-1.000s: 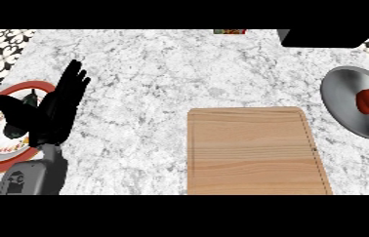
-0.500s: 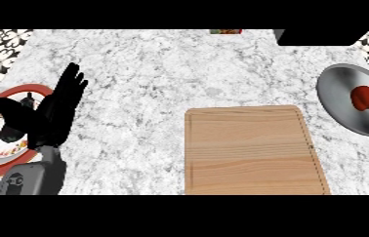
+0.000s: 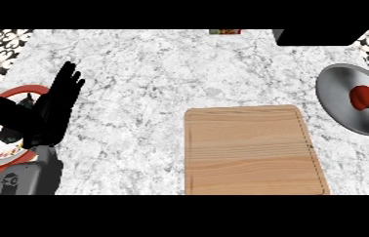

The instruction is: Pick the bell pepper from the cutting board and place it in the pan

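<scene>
At the counter's (image 3: 158,75) right edge, the red bell pepper (image 3: 359,97) lies inside the grey pan (image 3: 336,92), well apart from the wooden cutting board (image 3: 249,150), which bears nothing. My left hand (image 3: 52,109) rests at the left side, fingers straight and spread, holding nothing, beside a red-rimmed plate (image 3: 20,90). My right hand is out of view.

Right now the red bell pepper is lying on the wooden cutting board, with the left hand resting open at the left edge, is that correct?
Not quite: the head view shows the bell pepper in the pan, and the cutting board bare. The left hand does rest open at the left edge.
</scene>
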`<state>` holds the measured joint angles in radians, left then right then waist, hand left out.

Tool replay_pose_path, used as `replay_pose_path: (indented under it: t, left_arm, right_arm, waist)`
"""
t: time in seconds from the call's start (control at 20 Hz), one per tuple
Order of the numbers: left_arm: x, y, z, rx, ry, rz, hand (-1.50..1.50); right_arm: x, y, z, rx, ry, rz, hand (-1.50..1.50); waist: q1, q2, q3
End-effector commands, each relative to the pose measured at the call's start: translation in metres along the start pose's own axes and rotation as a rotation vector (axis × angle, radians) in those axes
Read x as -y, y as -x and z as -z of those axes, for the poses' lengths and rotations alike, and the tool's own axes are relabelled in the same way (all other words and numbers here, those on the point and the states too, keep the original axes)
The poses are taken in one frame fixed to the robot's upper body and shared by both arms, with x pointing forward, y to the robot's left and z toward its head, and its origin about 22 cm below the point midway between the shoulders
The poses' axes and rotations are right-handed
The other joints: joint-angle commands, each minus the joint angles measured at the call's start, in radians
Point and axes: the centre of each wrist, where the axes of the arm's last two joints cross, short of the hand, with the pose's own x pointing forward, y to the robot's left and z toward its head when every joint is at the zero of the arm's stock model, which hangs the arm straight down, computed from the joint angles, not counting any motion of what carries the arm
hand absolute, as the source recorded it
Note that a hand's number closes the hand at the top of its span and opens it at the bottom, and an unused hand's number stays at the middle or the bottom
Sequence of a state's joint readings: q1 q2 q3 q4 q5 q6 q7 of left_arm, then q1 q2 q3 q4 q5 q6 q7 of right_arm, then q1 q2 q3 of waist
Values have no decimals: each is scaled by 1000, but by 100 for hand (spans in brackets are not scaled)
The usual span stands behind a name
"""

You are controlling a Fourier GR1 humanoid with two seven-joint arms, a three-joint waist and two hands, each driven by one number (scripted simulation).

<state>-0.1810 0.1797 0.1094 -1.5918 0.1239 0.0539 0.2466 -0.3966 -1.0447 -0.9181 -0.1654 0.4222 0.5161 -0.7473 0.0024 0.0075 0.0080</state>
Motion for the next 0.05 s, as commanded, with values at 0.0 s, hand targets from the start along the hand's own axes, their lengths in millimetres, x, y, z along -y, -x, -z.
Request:
replay_pose_path:
  t: [0.0]
  left_arm:
    - [6, -2, 1, -5, -6, -11, 0]
  right_arm:
    - [14, 7, -21, 104, -92, 95, -150]
  waist:
    - [-4, -1, 1]
